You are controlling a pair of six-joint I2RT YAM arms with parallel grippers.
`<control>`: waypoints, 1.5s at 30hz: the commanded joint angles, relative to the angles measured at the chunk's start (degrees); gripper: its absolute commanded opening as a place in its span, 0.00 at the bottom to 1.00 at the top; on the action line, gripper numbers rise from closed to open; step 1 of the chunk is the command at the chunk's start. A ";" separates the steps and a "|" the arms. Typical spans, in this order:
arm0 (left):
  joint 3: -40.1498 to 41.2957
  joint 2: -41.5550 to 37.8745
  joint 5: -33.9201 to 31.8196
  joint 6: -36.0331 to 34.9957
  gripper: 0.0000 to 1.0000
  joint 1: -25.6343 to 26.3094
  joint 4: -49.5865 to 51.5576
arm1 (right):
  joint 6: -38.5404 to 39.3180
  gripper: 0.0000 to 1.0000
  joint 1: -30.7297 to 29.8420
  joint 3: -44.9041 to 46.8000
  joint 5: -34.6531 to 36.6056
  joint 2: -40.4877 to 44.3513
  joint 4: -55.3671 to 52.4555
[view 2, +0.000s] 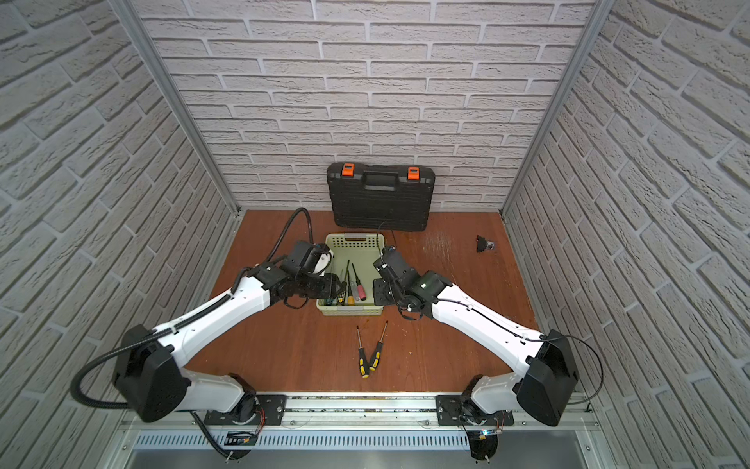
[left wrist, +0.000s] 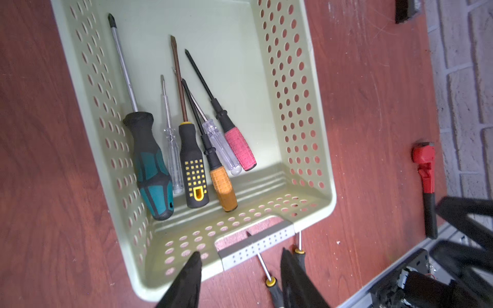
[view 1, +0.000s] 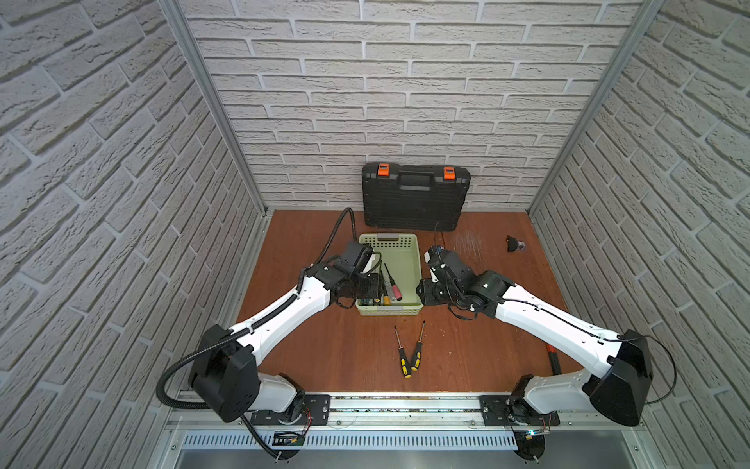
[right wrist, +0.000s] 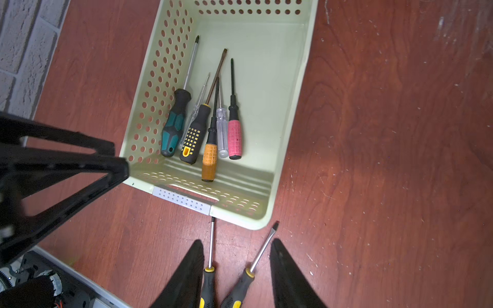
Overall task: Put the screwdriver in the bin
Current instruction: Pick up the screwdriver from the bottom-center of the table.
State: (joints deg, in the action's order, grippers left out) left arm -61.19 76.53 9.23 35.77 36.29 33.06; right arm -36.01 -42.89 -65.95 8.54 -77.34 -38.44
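The pale green bin (view 1: 389, 312) (view 2: 350, 311) stands mid-table and holds several screwdrivers, among them a teal-handled one (left wrist: 152, 170), an orange-handled one (left wrist: 222, 186) and a pink-handled one (right wrist: 235, 138). Two black-and-yellow screwdrivers (view 1: 400, 351) (view 1: 418, 345) lie on the table in front of the bin, handles meeting in a V. My left gripper (left wrist: 240, 257) hovers over the bin's near left corner, open, nothing between its fingers. My right gripper (right wrist: 237, 241) hangs beside the bin's near right corner, open and empty. The two loose screwdrivers (right wrist: 210, 248) show past its fingers, untouched.
A black toolcase (view 1: 416, 199) with orange latches leans on the back wall behind the bin. A small black part (view 1: 515, 243) lies at the back right. A red-and-black tool (left wrist: 425, 170) lies by the right wall, partly under the right arm.
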 commanded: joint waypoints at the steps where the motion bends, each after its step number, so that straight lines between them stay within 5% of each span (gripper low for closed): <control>1: 2.92 -5.88 -0.62 -0.19 0.50 1.67 0.33 | -4.94 0.43 -3.62 0.60 4.78 1.61 -3.68; 9: 12.41 -18.33 -5.88 2.65 0.51 4.14 2.17 | -22.09 0.48 -14.18 7.75 2.48 0.37 -7.63; 16: 14.19 -23.39 -8.88 1.38 0.52 4.05 2.33 | -29.15 0.56 -18.67 6.86 -1.18 -6.28 -9.67; 32: 17.05 -28.67 -11.18 0.60 0.53 3.08 2.98 | -31.41 0.55 -18.72 10.16 -2.95 -14.74 -4.12; 45: 16.49 -29.14 -11.81 0.79 0.53 3.04 4.44 | -28.05 0.43 -16.21 12.35 -2.73 -17.10 -1.52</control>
State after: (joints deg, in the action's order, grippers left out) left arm -44.60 47.92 -1.32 36.84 39.75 37.04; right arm -65.12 -60.23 -55.16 5.37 -94.37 -40.66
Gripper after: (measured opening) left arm 0.534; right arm 0.426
